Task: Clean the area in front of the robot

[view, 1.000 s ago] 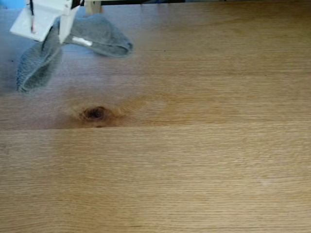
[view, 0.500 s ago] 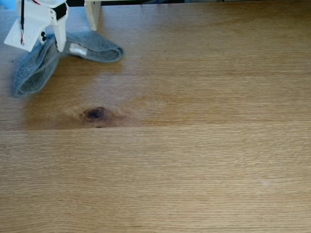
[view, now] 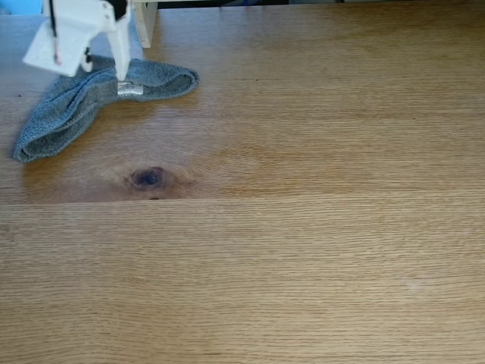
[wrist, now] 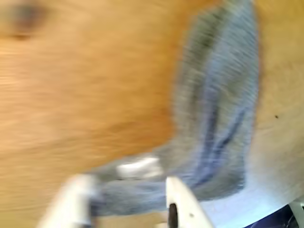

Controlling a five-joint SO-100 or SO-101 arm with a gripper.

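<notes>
Grey cloth (view: 83,102) lying loose below the gripper (wrist: 128,197), jaws part open; I'd press flat, sweep slowly across the table (view: 303,250).

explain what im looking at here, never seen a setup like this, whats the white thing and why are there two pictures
The white thing is a small robot arm reaching in at the top left of the fixed view. Its end is a two-finger gripper, a kind of pincer. That picture comes from a camera standing still and looking across a wooden tabletop. The other picture comes from a camera riding on the arm's wrist, so it looks down past the white fingers; it is blurred. On the table lies one grey cloth with a small pale label, plus a dark knot in the wood. The gripper is at the cloth's label end with cloth below its open fingers in the wrist view, so it seems to have let go of the cloth.
</notes>
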